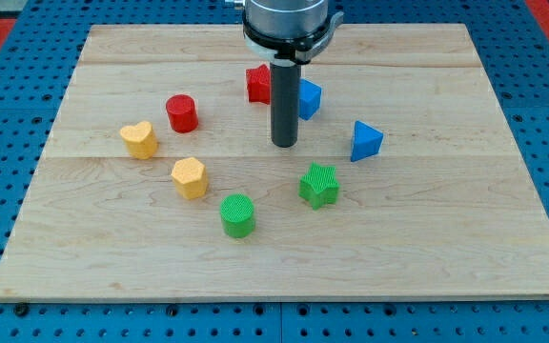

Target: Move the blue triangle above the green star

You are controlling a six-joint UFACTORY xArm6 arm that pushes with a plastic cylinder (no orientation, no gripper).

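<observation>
The blue triangle point(365, 141) lies right of centre on the wooden board point(446, 229). The green star point(319, 185) lies below and to the left of it, a short gap away. My tip point(284, 145) stands near the board's centre, to the left of the blue triangle and above-left of the green star, touching neither. The rod rises from it to the arm's head at the view's top.
A blue block point(309, 98) and a red block point(258, 84) sit just behind the rod. A red cylinder point(181, 112), a yellow heart point(139, 139), a yellow block point(189, 177) and a green cylinder point(237, 214) lie to the left.
</observation>
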